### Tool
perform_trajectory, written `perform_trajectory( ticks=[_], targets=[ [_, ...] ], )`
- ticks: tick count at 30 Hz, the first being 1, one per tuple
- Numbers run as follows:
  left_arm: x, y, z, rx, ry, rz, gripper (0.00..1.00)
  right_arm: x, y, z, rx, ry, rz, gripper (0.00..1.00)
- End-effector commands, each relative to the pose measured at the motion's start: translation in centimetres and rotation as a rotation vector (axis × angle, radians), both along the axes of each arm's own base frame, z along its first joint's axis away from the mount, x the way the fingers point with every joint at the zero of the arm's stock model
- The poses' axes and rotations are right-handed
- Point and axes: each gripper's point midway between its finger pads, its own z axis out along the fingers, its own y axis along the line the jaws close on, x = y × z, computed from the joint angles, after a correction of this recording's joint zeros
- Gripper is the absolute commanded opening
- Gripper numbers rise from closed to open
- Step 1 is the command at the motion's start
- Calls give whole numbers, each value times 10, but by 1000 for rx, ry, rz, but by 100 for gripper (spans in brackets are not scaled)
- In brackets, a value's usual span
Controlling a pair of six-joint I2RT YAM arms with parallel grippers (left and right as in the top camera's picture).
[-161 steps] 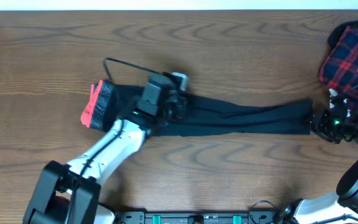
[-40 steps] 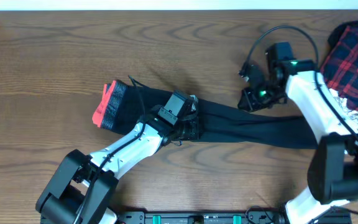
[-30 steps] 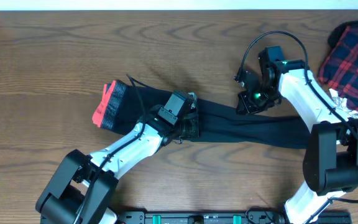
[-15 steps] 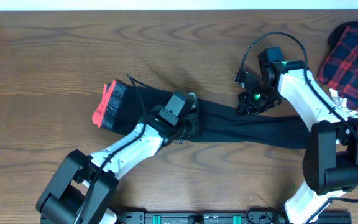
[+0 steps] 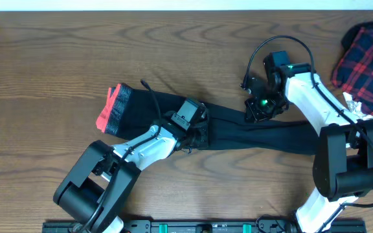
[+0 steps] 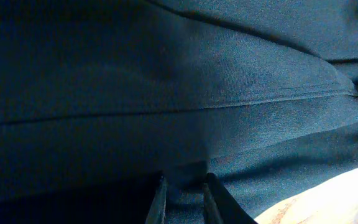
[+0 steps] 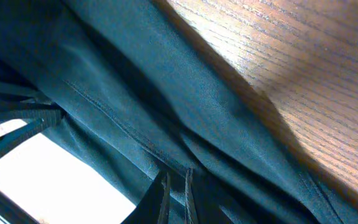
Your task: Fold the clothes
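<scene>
You're mid-fold: left gripper (image 5: 196, 133) clamps the trousers (image 5: 283, 136) at centre frame, right gripper (image 5: 254, 111) pinches them just right, so next drag that toward the red waistband (image 5: 107, 111).

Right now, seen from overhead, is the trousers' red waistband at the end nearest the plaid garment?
No, the red waistband lies at the end far from the plaid garment.

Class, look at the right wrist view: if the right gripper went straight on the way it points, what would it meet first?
The black trousers, lying just ahead of the right gripper; the gap looks tiny, though depth is unclear.
</scene>
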Motion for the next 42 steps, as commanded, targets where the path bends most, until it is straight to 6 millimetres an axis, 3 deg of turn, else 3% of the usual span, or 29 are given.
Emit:
perform_trajectory(
  ticks=[1, 8, 14, 18, 22, 29, 37, 42],
  targets=[
    [-9, 2, -11, 10, 49, 3, 22, -6, 3, -7, -15, 20, 26, 9],
    [-9, 2, -11, 10, 49, 3, 22, -27, 6, -24, -25, 64, 43, 10],
    [-9, 2, -11, 10, 50, 3, 22, -31, 5, -44, -26, 44, 27, 10],
    [-9, 2, -11, 9, 51, 3, 22, -20, -6, -56, -102, -5, -36, 11],
    [-10, 1, -11, 7, 53, 1, 22, 6, -18, -63, -173, -107, -131, 11],
    [-10, 1, -11, 5, 54, 0, 22, 47, -29, -58, -221, -250, -319, 12],
    [-10, 1, -11, 5, 54, 0, 22, 37, -28, -58, -203, -215, -241, 11],
    [-10, 1, -11, 7, 52, 0, 22, 26, -7, -28, -77, -202, -148, 9]
  ],
)
